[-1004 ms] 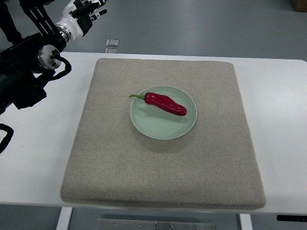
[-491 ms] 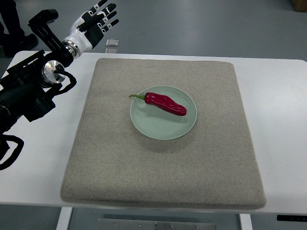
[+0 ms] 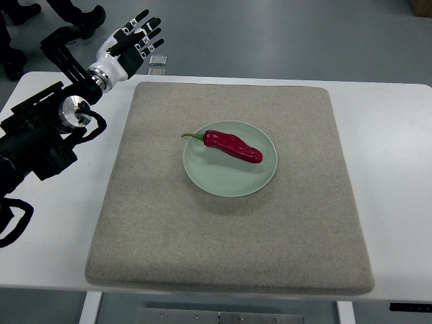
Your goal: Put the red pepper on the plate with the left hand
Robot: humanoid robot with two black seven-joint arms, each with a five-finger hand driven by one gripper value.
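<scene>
Lying on the pale green plate is the red pepper, its long axis running on a diagonal: the green stem end points toward the upper left of the view, out over the plate's rim, and the blunt red tip points toward the lower right. The pepper covers the upper half of the plate and leaves the lower half bare.

The plate sits near the middle of a square grey felt mat, with wide open mat on every side of it. The mat rests on a white table, which shows bare strips to the left and right of the mat.

My left hand is raised at the top left of the view, past the far left corner of the mat and well apart from the plate. Its fingers are spread and straight, holding nothing. My dark forearm runs down along the left edge of the view, over the table's left side.

A small clear object lies on the floor just beyond the table's far edge, beside my fingertips. No writing or label can be read anywhere.
</scene>
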